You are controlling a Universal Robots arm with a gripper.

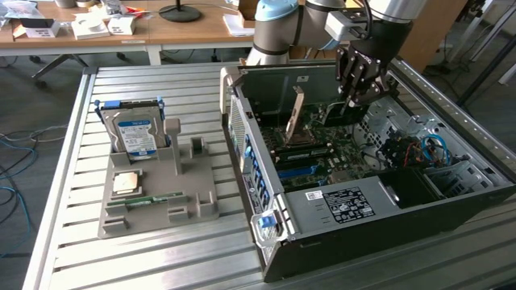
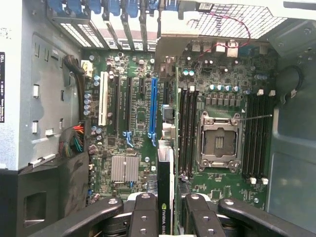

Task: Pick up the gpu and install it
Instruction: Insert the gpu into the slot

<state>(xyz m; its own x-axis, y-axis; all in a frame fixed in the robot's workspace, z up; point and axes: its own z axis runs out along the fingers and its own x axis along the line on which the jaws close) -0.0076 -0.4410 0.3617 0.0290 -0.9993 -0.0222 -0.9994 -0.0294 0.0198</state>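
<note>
My gripper [image 1: 359, 101] hangs inside the open computer case [image 1: 363, 241], shut on the gpu [image 2: 166, 173]. In the wrist view the dark card runs edge-on between my two black fingers [image 2: 143, 215], a green-and-white label showing near the grip. Its tan metal bracket [image 1: 296, 115] stands upright towards the case's rear wall. The card is held on edge above the motherboard [image 2: 128, 113], just beside the long blue slot [image 2: 153, 108] and apart from it. An empty processor socket [image 2: 218, 140] lies on the card's other side.
On the exterior view's left a grey fixture [image 1: 161, 193] carries a silver hard drive [image 1: 137, 136], a green memory stick [image 1: 145, 199] and a small square chip [image 1: 127, 181]. Cables [image 1: 427, 148] and a black power supply [image 1: 354, 205] crowd the case. A desk [image 1: 121, 30] stands behind.
</note>
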